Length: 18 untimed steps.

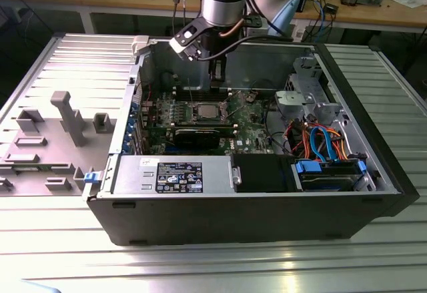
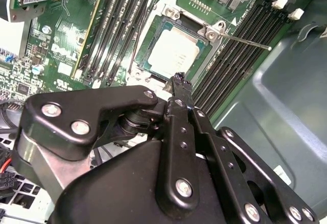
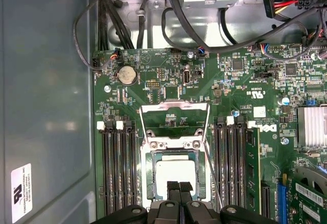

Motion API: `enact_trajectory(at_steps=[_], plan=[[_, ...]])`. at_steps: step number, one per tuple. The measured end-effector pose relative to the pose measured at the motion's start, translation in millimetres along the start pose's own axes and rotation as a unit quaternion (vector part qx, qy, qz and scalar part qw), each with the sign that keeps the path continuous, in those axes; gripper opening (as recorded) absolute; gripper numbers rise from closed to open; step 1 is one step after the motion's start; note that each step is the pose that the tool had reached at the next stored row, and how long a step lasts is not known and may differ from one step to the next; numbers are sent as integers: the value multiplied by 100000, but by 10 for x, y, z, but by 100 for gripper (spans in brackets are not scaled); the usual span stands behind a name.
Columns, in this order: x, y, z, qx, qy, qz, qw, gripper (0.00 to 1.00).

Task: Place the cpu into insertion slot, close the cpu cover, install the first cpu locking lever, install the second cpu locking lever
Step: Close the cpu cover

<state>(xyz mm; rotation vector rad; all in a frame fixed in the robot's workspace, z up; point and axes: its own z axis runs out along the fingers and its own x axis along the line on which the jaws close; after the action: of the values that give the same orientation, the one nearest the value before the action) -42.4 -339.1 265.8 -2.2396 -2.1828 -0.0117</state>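
The cpu (image 3: 175, 175) (image 2: 172, 54) lies flat in the insertion slot (image 3: 149, 183), its silvery top facing up, on the green board inside the case; in the exterior view the cpu (image 1: 203, 111) is a small square. The cpu cover (image 3: 174, 107) is swung open and stands up from its hinge, on the side of the slot toward the coin battery. One thin wire lever (image 3: 212, 175) (image 2: 250, 42) stands raised beside the slot, another lever (image 3: 144, 127) by the cover. My gripper (image 3: 179, 187) (image 2: 180, 78) (image 1: 217, 73) hovers just above the slot's edge, shut, with nothing held.
Black memory slots (image 3: 118, 173) flank the socket on both sides. A graphics card (image 1: 197, 135), the power supply (image 1: 177, 175), a drive cage (image 1: 310, 99) and coloured cables (image 1: 320, 139) crowd the case. Grey fixtures (image 1: 70, 116) stand at the exterior view's left.
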Motion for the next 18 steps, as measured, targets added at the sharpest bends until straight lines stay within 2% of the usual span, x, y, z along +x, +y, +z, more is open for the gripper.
enact_trajectory(at_steps=[7,9,11,16,18], plan=[[3,75,0,6,-1,14,100000,11],[3,77,0,21,-4,-1078,99994,11],[4,78,-7,24,-11,-1085,99994,11],[4,77,-75,22,-38,-1103,99994,11],[4,77,-75,17,-26,-1104,99994,11]])
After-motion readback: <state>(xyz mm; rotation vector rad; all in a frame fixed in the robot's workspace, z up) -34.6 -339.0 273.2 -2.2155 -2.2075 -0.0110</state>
